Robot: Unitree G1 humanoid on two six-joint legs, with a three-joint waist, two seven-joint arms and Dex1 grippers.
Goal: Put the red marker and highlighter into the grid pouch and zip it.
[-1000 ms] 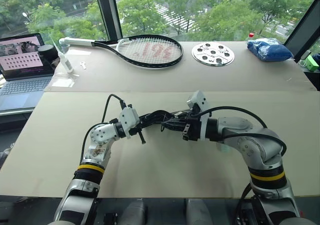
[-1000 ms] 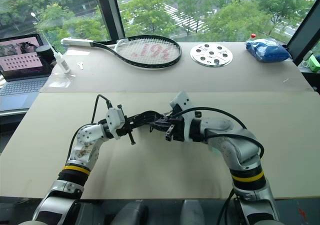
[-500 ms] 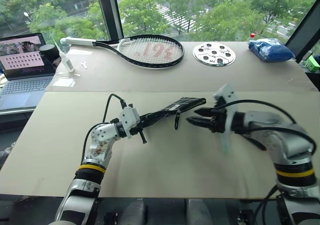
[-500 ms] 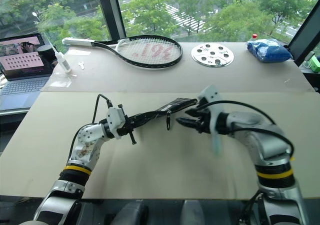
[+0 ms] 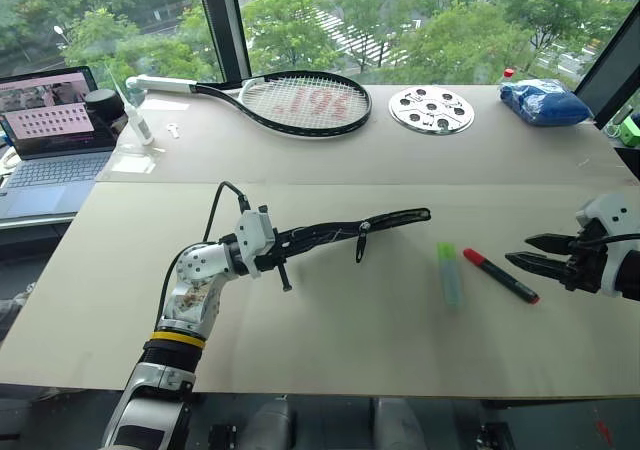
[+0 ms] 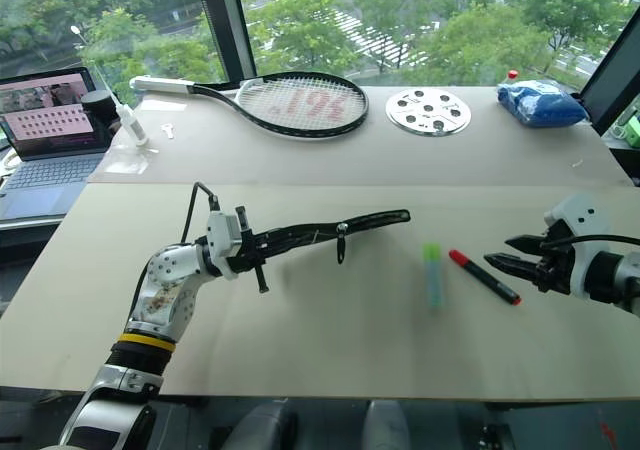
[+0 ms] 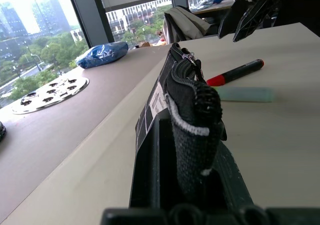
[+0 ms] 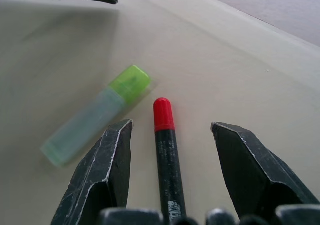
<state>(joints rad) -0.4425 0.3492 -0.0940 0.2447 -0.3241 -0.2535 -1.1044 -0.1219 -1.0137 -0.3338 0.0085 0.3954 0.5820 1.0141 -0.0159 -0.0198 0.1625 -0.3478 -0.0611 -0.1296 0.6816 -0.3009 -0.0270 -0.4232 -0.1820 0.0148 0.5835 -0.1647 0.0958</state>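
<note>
My left gripper (image 5: pixel 285 242) is shut on the left end of the grid pouch (image 5: pixel 350 230), holding it edge-on above the table with its black pull strap (image 5: pixel 361 243) dangling. In the left wrist view the pouch (image 7: pixel 192 110) rises between my fingers. The pale green highlighter (image 5: pixel 448 273) and the red marker (image 5: pixel 498 274) lie side by side on the table to the right of the pouch. My right gripper (image 5: pixel 535 252) hovers open just right of the marker, pointing at it. In the right wrist view the marker (image 8: pixel 167 150) lies between the open fingers, with the highlighter (image 8: pixel 95 117) beside it.
On the far table section lie a tennis racket (image 5: pixel 300 100), a white perforated disc (image 5: pixel 430 108) and a blue bag (image 5: pixel 540 100). A laptop (image 5: pixel 50 130) and a white bottle (image 5: pixel 135 120) stand at the far left.
My right gripper let go at the pouch's right end, opened and swung far right, uncovering the marker and highlighter. The left gripper keeps hold of the pouch in about the same place.
</note>
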